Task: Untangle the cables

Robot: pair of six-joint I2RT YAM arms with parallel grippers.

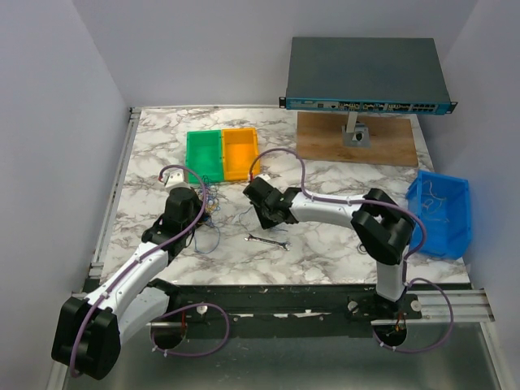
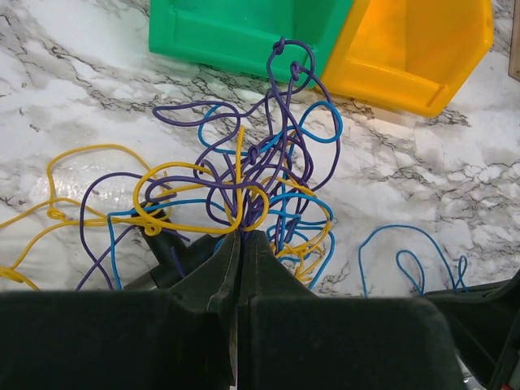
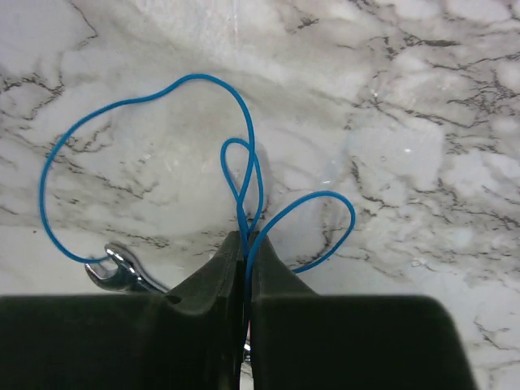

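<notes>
Cables (image 2: 240, 175): purple, blue and yellow tangle on marble table (image 1: 325, 244), just before green bin (image 2: 236, 32) and orange bin (image 2: 414, 49); left gripper (image 2: 241, 237) pressed together on strands at tangle's near edge; right gripper (image 3: 246, 240) pinches blue loop (image 3: 188, 76); wrench (image 3: 120, 270) beside it.

My arms are white shells with chunky black joints: the left arm (image 1: 134, 272), the right arm (image 1: 325, 207). A thick purple cable (image 1: 199, 305) runs along each, looping loose at its foot. My left gripper (image 2: 238, 237) and right gripper (image 3: 244, 237) are matte black, with wedge-shaped fingers (image 3: 211, 280) tapering to narrow tips.
</notes>
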